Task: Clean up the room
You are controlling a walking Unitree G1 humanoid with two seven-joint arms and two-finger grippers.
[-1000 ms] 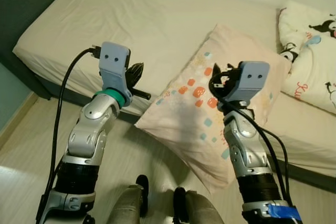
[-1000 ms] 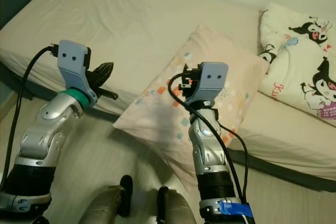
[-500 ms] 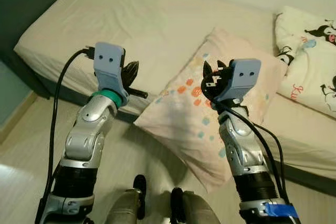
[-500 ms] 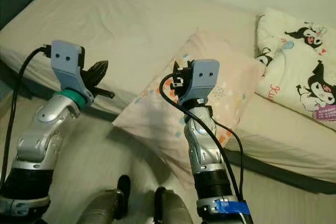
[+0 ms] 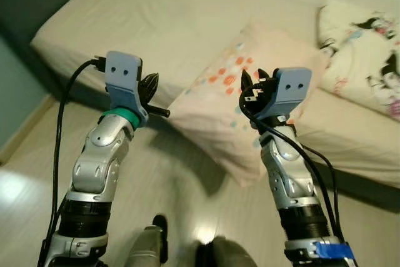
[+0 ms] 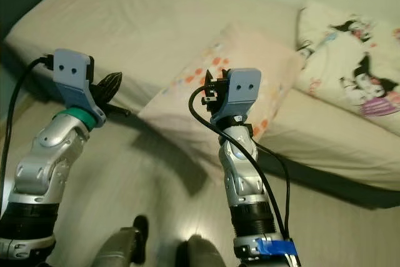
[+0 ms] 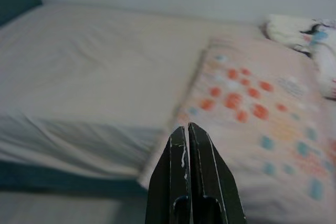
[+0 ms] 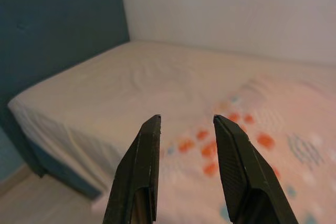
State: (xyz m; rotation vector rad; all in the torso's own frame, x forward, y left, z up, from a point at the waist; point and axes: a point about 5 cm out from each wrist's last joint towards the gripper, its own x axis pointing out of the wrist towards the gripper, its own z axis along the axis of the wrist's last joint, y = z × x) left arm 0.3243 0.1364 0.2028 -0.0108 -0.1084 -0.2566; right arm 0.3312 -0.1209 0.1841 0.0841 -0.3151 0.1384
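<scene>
Looking down through the left eye, the robot stands by a big bed (image 5: pixel 187 10), and a spotted pillow (image 5: pixel 250 92) hangs half off the bed's edge over the floor (image 5: pixel 181 198). The left end effector (image 5: pixel 152 84) is up in the air near the bed's side, and the right end effector (image 5: pixel 252 85) hovers over the pillow without touching it. Through the right eye, a cartoon blanket (image 6: pixel 350 73) lies bunched on the bed past the pillow. From the left wrist, the two black fingers (image 7: pixel 181 182) are pressed together with nothing between them, pointing at the pillow's near corner. From the right wrist, the fingers (image 8: pixel 139 171) are spread apart and hold nothing, with the pillow just ahead. The robot seems to be moving away from the pillow. Next it probably keeps moving, leaving the pillow hanging off the bed.
</scene>
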